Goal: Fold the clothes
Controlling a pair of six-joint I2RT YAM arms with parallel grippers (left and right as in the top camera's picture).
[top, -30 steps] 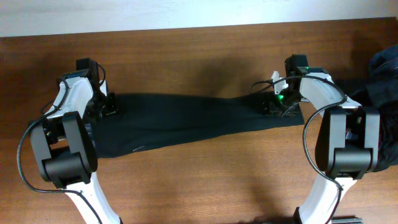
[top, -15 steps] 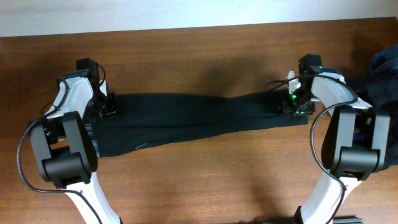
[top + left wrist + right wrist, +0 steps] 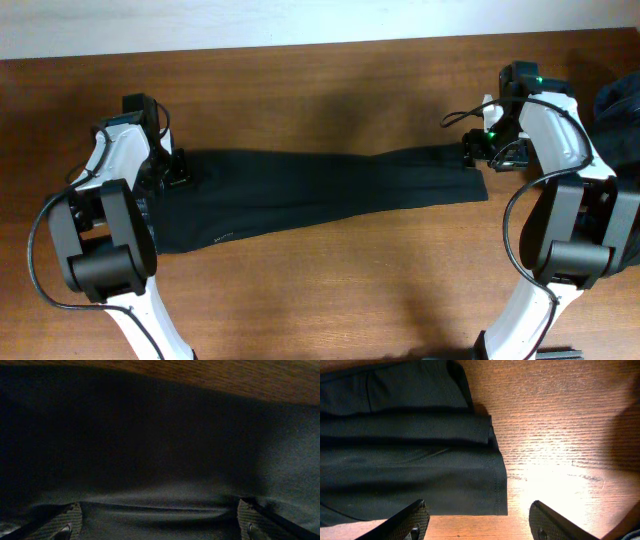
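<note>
The clothes, long black pants (image 3: 310,190), lie stretched out flat across the wooden table from left to right. My left gripper (image 3: 177,170) rests on their wider left end. In the left wrist view black fabric (image 3: 160,450) fills the frame, and a low ridge of it runs between the wide-open left gripper (image 3: 157,525) fingers (image 3: 62,521). My right gripper (image 3: 478,150) hovers at the leg end. In the right wrist view the stitched hem (image 3: 497,480) lies flat on the wood, and the right gripper (image 3: 480,522) stands open just off its edge, holding nothing.
A heap of dark garments (image 3: 620,110) sits at the table's right edge, close behind the right arm. Bare wood (image 3: 560,435) lies to the right of the hem. A pale wall strip (image 3: 300,20) borders the far edge of the table.
The right gripper has moved right and a little away, the leg end has stayed about where it was, and its jaws have opened off the hem. The left arm has not moved.
</note>
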